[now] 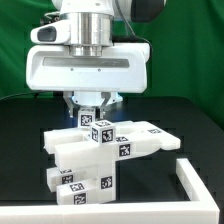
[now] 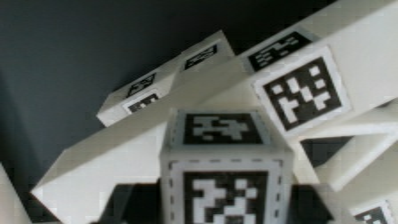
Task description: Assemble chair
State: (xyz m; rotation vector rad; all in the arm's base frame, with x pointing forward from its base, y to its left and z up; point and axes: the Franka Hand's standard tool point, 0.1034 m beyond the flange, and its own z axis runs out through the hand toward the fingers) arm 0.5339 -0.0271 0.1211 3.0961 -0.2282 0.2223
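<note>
Readable text: you find no words, brand names or numbers anywhere in either view.
Signs on the chair: you see only square black-and-white tag markers, coded patterns with no letters in them.
Exterior view: your tags sit on the upper block, the slab's front edge and the lower blocks.
Wrist view: you get several tags close up, blurred, still without characters.

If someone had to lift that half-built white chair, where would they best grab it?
Probably by the upright post that sticks up at the middle of the chair, coming straight down from above. It is narrow, square and flat-sided, so fingers can close on two opposite faces. The gripper sits right over it now; the wide slabs look too broad to span.
</note>
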